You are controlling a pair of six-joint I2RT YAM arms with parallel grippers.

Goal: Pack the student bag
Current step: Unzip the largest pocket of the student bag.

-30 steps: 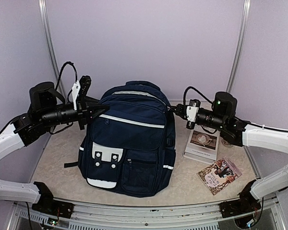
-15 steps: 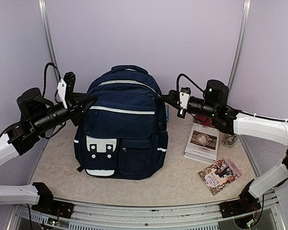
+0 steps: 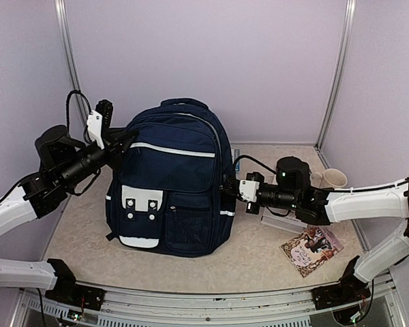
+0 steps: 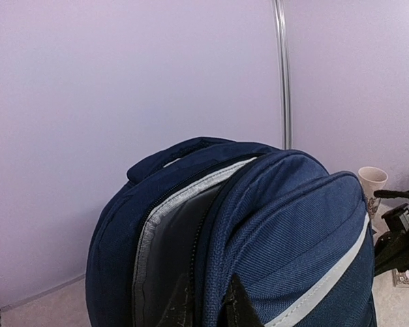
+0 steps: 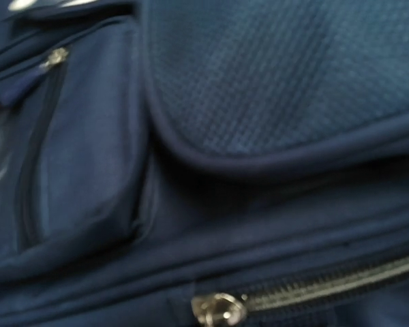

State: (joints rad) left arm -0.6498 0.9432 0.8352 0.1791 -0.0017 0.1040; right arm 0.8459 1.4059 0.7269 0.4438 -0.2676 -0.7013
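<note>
- You're holding the navy fabric backpack [image 3: 169, 178] open, left fingers [image 4: 238, 312] pinching its rim.
- Right fingers [image 3: 229, 185] at its side, state unclear.
- Probably keeping the backpack open next.

The student bag [image 3: 170, 184] is matt navy cloth, with a coarse ribbed weave on its front panels and a finer dimpled weave on the side seen close up. Its stripe [image 3: 172, 150] is smooth pale tape, the white patches [image 3: 138, 204] look smooth and faintly rubbery, and the lining [image 4: 167, 238] is flat grey fabric. The zip pull [image 5: 215, 310] is shiny metal. The bench [image 3: 259, 252] is pale, mottled and matt. The booklet [image 3: 312, 248] at lower right is glossy printed paper.
</note>
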